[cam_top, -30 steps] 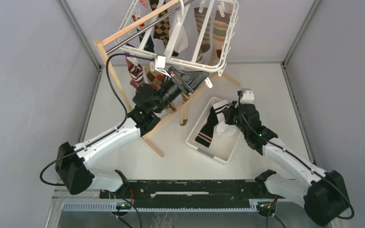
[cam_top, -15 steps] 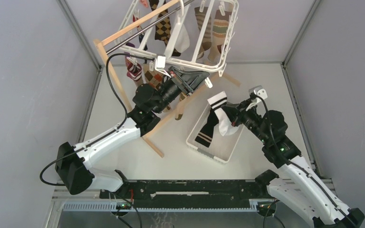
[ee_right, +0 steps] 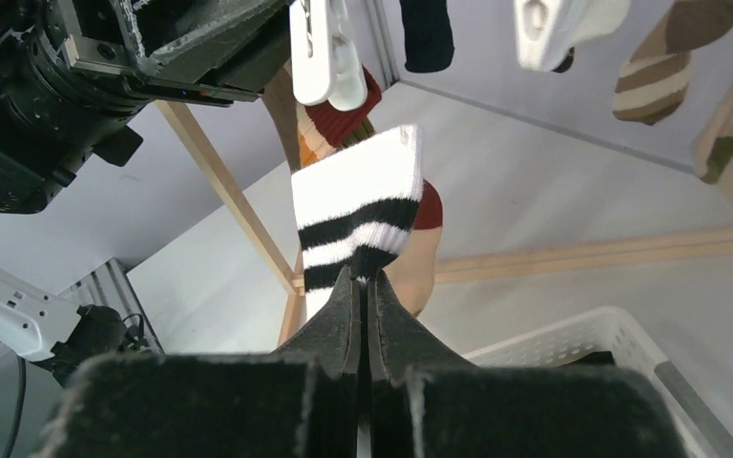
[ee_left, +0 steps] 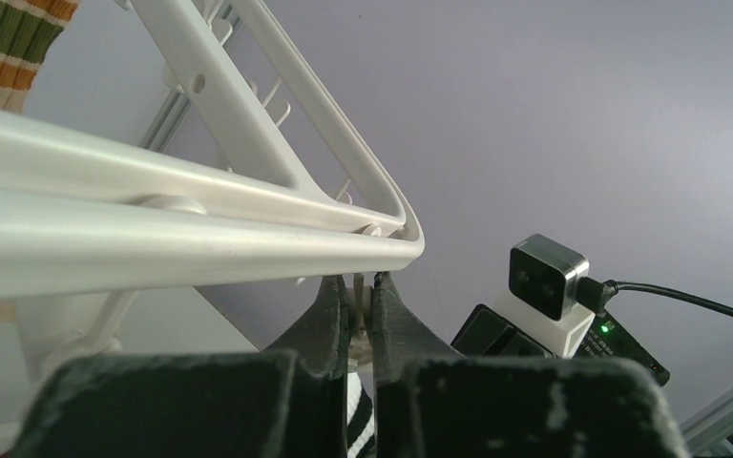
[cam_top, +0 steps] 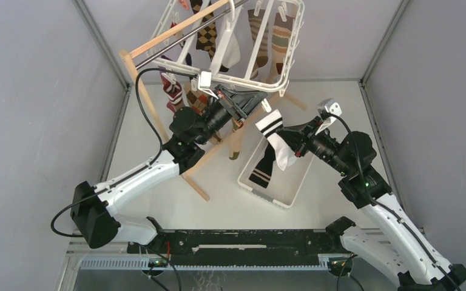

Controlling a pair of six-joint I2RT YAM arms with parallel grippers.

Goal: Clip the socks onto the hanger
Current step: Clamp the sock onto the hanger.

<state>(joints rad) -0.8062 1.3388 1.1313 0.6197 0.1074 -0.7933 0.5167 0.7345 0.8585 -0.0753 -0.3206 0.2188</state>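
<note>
White with black stripes, the sock (cam_top: 276, 136) pinched in your right jaws hangs just beside the near rim of the hanger (cam_top: 252, 86); feed its cuff squarely into the clip (ee_right: 326, 57) your left jaws clench, then release left first.

Glossy white arm shells (cam_top: 139, 179) sit between bulky black joint housings (cam_top: 92, 217); a thin black cable (cam_top: 141, 103) loops off the left arm (cam_top: 127, 183), and a small green light (cam_top: 366, 183) dots the right arm (cam_top: 391, 215).
</note>
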